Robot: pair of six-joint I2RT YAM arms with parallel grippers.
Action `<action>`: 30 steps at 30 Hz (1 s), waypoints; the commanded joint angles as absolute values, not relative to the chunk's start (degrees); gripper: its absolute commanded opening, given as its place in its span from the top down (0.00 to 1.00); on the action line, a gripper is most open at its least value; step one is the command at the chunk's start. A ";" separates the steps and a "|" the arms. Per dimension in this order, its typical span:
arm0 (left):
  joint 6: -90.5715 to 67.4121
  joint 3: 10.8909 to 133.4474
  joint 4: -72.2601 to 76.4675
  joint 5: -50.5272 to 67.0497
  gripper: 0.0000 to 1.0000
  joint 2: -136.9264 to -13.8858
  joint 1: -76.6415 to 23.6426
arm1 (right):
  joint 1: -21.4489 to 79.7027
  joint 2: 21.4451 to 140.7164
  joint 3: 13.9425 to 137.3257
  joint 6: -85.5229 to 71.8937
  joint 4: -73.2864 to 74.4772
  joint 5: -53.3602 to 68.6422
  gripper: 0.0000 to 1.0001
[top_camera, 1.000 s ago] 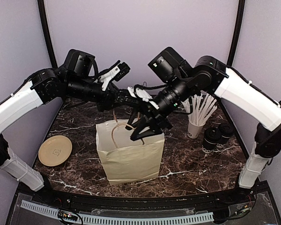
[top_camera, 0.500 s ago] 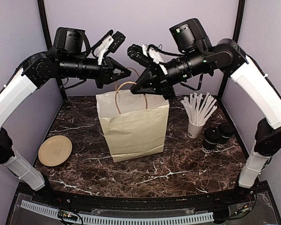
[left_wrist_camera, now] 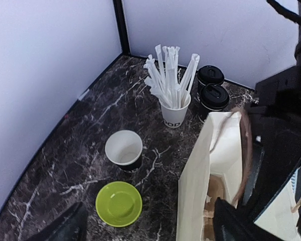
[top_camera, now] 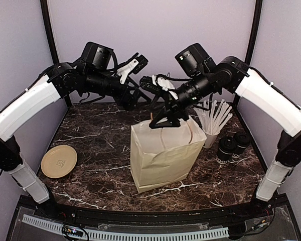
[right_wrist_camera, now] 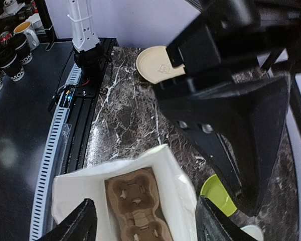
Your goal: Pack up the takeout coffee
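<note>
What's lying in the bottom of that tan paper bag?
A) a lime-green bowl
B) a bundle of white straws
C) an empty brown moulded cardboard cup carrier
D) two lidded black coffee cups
C: the right wrist view looks down into the tan paper bag and shows only the brown moulded cardboard cup carrier, its visible slots empty.

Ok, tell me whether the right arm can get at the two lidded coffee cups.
Probably yes: the lidded cups stand uncovered on its own side, beside the straw cup, and the right gripper is open above the paper bag.
</note>
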State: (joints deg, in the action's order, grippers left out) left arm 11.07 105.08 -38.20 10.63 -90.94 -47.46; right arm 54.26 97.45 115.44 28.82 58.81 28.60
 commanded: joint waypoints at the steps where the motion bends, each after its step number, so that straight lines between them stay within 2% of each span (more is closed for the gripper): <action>1: 9.53 105.21 -37.71 10.92 0.02 -86.53 -47.20 | 52.78 93.35 117.94 32.56 61.13 33.94 0.28; 6: 7.74 98.63 -32.08 16.35 0.01 -78.95 -47.20 | 51.64 92.15 121.68 38.30 67.96 35.20 0.26; 13: 6.53 95.84 -32.56 18.57 0.07 -79.81 -47.22 | 47.56 89.60 122.58 39.63 69.74 34.85 0.24; 21: 3.93 96.05 -26.60 22.89 0.10 -86.77 -47.32 | 36.53 82.96 110.74 36.19 62.33 36.55 0.24; 23: 4.47 97.84 -26.21 23.97 0.14 -89.73 -47.30 | 33.82 81.90 108.19 35.60 60.65 36.81 0.24; 26: 5.19 101.67 -27.36 26.90 0.27 -93.18 -47.32 | 29.70 80.84 105.61 34.63 58.60 38.30 0.26; 27: 5.91 102.47 -27.83 27.97 0.37 -94.53 -47.36 | 28.57 80.51 105.04 34.18 58.04 38.85 0.26; 28: 6.34 104.02 -29.02 28.50 0.42 -94.99 -47.32 | 27.69 80.23 104.50 33.78 57.48 39.37 0.27; 30: 7.24 105.53 -30.71 29.05 0.57 -95.95 -47.26 | 26.24 79.78 103.92 33.23 56.79 40.15 0.28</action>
State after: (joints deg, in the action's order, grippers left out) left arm 5.10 100.88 -29.12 24.91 -96.14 -47.37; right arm 28.99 82.00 105.10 35.40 61.84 36.91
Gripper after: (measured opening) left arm 0.540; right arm 0.731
